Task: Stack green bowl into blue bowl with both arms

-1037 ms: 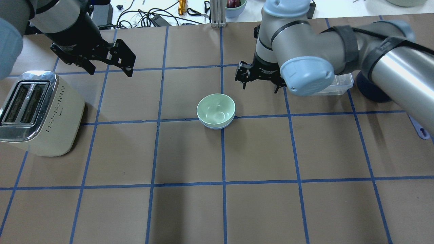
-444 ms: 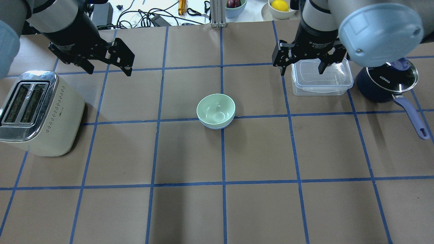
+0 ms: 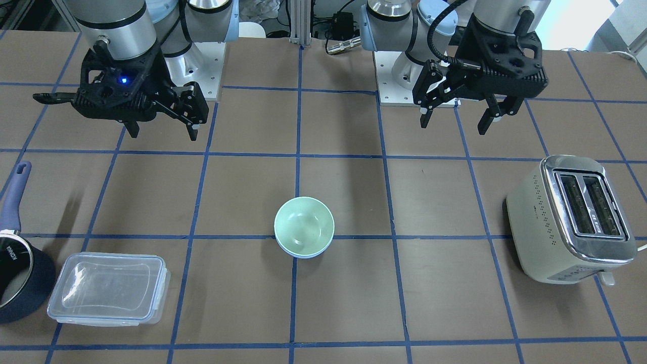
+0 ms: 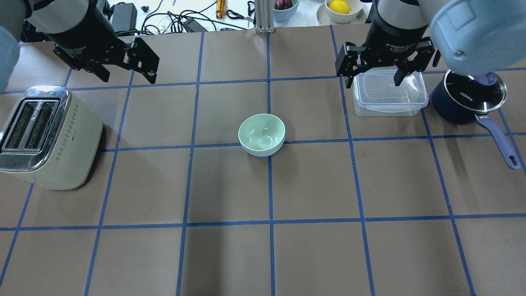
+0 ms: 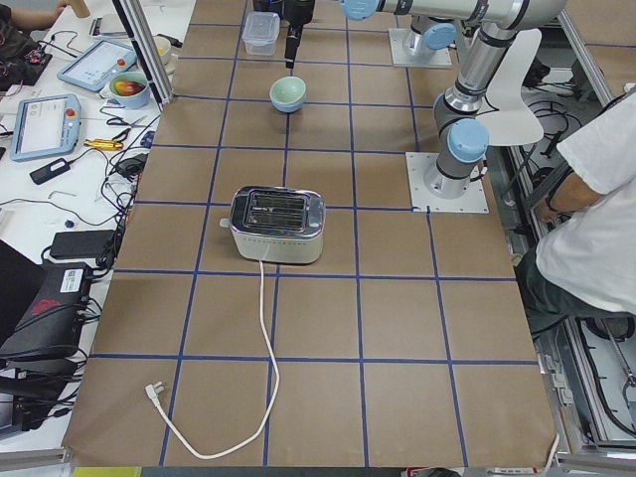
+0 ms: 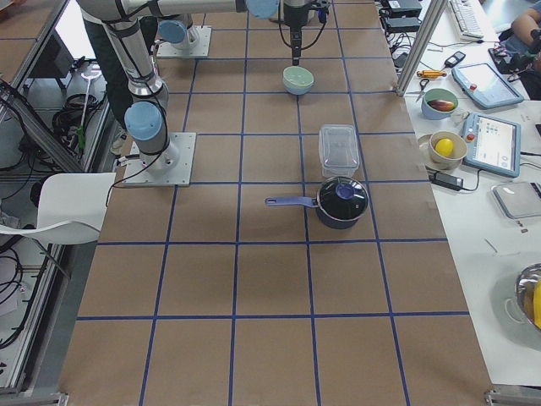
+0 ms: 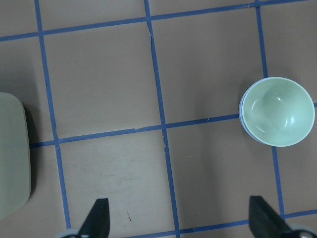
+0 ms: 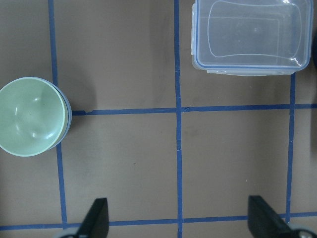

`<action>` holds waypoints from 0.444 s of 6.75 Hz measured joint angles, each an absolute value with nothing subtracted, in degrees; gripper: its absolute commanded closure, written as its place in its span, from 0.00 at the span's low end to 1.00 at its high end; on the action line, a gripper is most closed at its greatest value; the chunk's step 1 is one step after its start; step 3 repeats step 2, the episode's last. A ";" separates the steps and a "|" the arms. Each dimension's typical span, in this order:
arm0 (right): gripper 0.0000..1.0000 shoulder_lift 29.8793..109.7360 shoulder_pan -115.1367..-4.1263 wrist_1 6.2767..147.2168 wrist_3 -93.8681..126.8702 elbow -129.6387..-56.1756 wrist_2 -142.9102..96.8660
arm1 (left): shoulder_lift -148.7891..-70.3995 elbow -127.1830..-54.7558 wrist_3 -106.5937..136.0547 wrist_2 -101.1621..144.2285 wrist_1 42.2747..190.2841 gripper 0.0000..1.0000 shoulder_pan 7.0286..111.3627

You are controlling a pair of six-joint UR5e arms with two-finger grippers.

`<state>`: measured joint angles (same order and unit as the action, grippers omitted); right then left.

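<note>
Two bowls are seen nested at the middle of the table (image 4: 312, 185): the green bowl (image 4: 261, 132) is seated upright inside the blue bowl (image 4: 258, 153), of which only a thin crescent of rim is shown beneath it. The stack is set on top of a crossing of the blue tape lines (image 4: 164, 146), and nothing is touching it.

The left gripper (image 4: 129, 80) is held raised above the table on the toaster's side, its fingers spread wide with nothing between them. In the left wrist view the nested bowls are caught at the right edge, well apart from the fingertips (image 7: 99, 218) at the bottom of the frame.

The right gripper (image 4: 373, 82) is likewise held high, fingers parted and empty. In its wrist view the bowls are seen off to the left and a clear lidded container (image 4: 388, 96) at the upper right.

A cream toaster (image 4: 53, 139) is stood at the table's left end. The container is placed at the right end, just beside a dark saucepan (image 4: 460, 107) with a glass lid, its handle pointed toward the robot's side.
</note>
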<state>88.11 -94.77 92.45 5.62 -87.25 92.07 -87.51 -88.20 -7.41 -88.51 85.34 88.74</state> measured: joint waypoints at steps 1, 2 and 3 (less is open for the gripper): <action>0.00 88.11 -94.86 92.32 5.62 -87.18 92.04 | -87.35 -88.60 -7.22 -88.47 85.09 0.00 88.67; 0.00 88.07 -94.87 92.24 5.62 -87.20 92.04 | -87.35 -89.12 -6.62 -88.36 84.86 0.00 88.74; 0.00 88.07 -94.87 92.24 5.62 -87.20 92.04 | -87.35 -89.12 -6.62 -88.36 84.86 0.00 88.74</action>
